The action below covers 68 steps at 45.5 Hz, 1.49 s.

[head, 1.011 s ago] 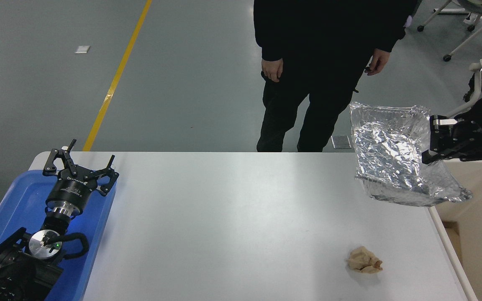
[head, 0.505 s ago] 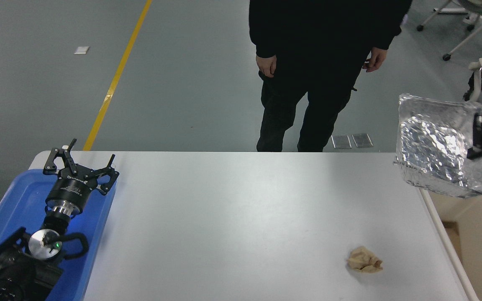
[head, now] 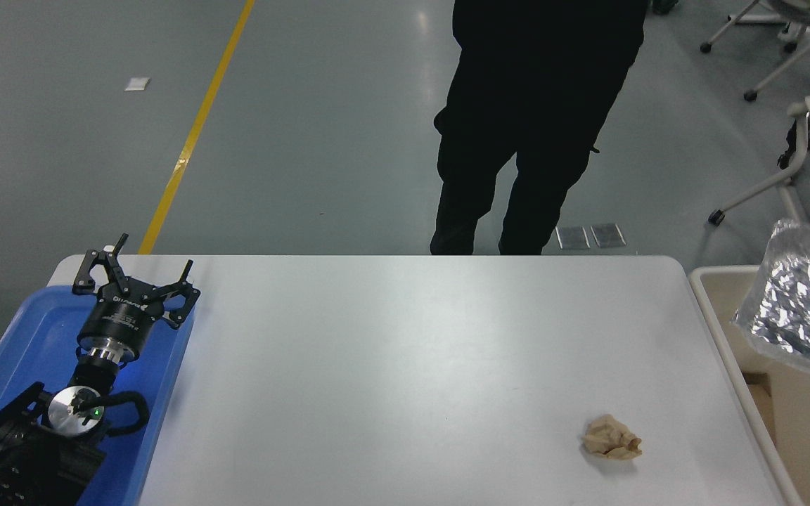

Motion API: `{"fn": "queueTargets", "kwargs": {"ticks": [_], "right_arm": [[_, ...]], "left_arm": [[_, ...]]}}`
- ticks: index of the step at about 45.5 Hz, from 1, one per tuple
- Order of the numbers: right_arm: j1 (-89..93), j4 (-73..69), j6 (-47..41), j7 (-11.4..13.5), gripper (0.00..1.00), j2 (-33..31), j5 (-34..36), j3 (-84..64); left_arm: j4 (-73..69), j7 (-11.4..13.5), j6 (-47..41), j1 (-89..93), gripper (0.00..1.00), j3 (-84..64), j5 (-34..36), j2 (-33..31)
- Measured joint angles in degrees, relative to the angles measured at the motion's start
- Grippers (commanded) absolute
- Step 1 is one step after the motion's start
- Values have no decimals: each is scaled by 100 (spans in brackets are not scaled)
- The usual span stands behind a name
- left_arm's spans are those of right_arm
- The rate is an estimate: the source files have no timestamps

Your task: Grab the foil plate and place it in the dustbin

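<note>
Now the dustbin [head: 718,316], cream plastic with a rounded rim, stands against the desk's right edge, partly cut off by the picture's right side. Over its opening sits the foil plate [head: 802,306], crinkled and shiny, tilted with its far rim raised; its lower edge lies inside the bin's outline, but whether it rests on the bin or hangs above it cannot be told. A brownish patch shows low inside the bin, below the foil.

A blue tray [head: 18,337] lies at the desk's left edge, and the left arm is parked above it. Its tool [head: 136,275] points away from the camera with its black fingers spread apart, gripping nothing (a small green light glows on the arm behind it). A line of white lettering runs across the tool's round black body, too small to read.

No right arm or right tool appears anywhere in the view, so its state cannot be seen.

On the white desk [head: 391,365] a small crumpled tan paper wad [head: 612,438] lies near the front right, well apart from the bin's rim.

Beyond the far edge a person [head: 517,126] in black clothing stands on the grey floor, seen from the waist down. A yellow line [head: 197,126] runs across the floor at the left, and white chair legs on castors show at the upper right.
</note>
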State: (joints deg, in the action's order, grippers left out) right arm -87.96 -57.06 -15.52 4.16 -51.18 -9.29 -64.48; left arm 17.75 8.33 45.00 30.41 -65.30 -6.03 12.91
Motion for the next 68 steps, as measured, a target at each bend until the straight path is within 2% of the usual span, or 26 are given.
{"fn": "queueTargets", "kwargs": {"ticks": [16, 30, 48, 50, 51, 52, 53, 55, 58, 68], "right_arm": [[2647, 2043, 694, -289, 0, 413, 47, 1647], [4373, 4266, 883, -368, 0, 1259, 71, 2602], [5116, 5175, 1179, -373, 0, 1714, 88, 2942], [5145, 5211, 1211, -365, 24, 1735, 89, 2973], [5152, 5222, 1223, -363, 48, 1742, 89, 2982], [5162, 5242, 1257, -361, 61, 1756, 92, 3000], [5163, 5246, 1266, -360, 72, 1759, 93, 3004], [5168, 5248, 1330, -359, 86, 1767, 99, 3017], [5179, 5248, 1434, -358, 98, 1782, 110, 3035], [5168, 5104, 1629, -355, 100, 1799, 128, 3066]], "left_arm": [[0, 0, 0, 0, 99, 0, -2, 0], [0, -1, 0, -1, 99, 0, -3, 0], [0, -7, 0, -1, 99, 0, -3, 1], [0, -6, 0, -1, 99, 0, -3, 1], [0, -6, 0, -1, 99, 0, -3, 1], [0, -6, 0, -1, 99, 0, -3, 0], [0, -6, 0, 0, 99, 0, -3, 0], [0, -6, 0, -1, 99, 0, -3, 0], [0, -6, 0, -1, 99, 0, -4, 0], [0, -1, 0, -1, 99, -2, -4, -1]]}}
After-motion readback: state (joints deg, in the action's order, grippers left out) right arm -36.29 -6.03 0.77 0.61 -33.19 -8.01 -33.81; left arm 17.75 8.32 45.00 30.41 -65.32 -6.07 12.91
